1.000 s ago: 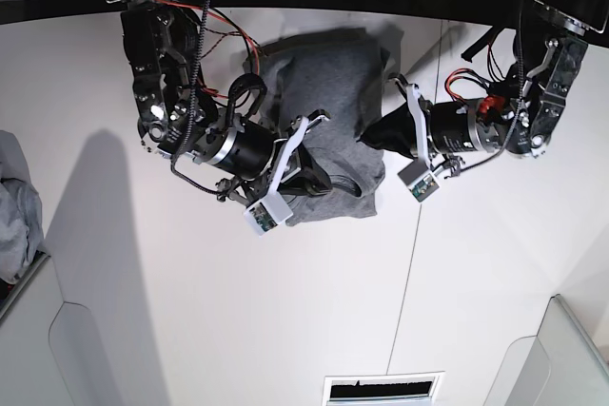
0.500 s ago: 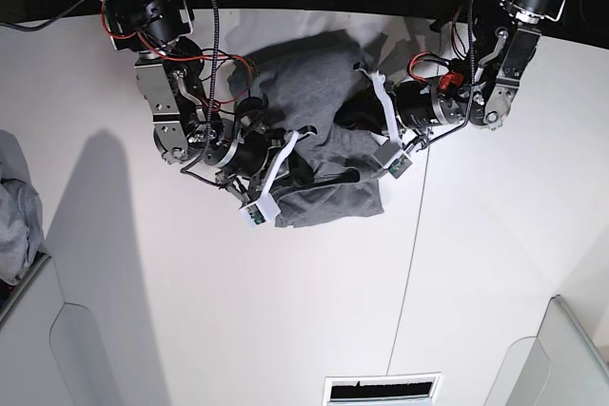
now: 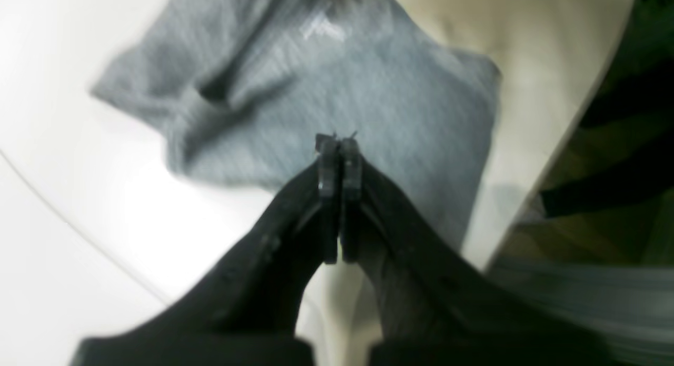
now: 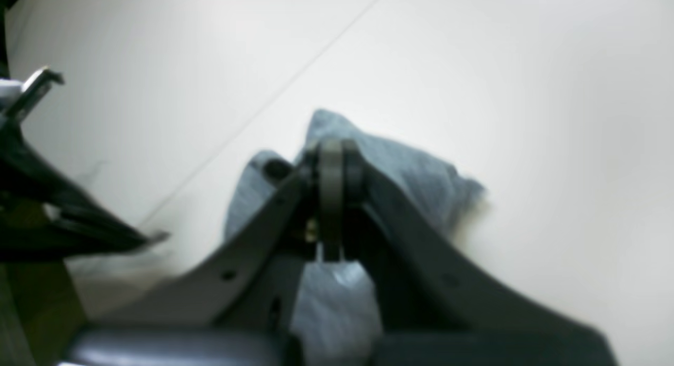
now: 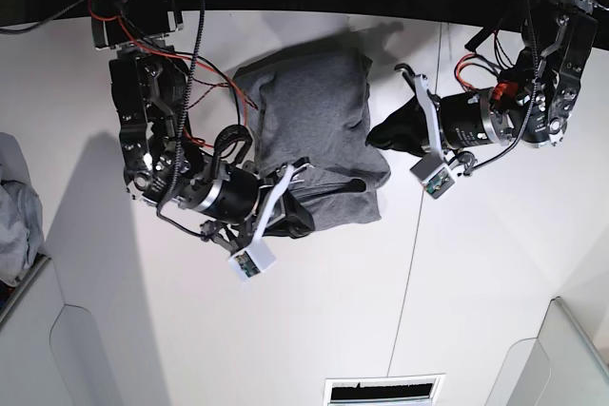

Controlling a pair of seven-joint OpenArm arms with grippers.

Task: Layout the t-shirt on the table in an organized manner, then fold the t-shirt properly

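Heathered charcoal-grey cotton t-shirt lies as folded block on wide white tabletop, near far edge. Left gripper closed, empty, hovers above cloth. Right gripper closed, apparently empty; probably tidying fold.

two black metal arms with silver cylindrical wrist sections, loose red and black cables, white brackets carrying small camera boxes. matte black tapered left gripper, matching black right gripper, small screw holes on finger sides.
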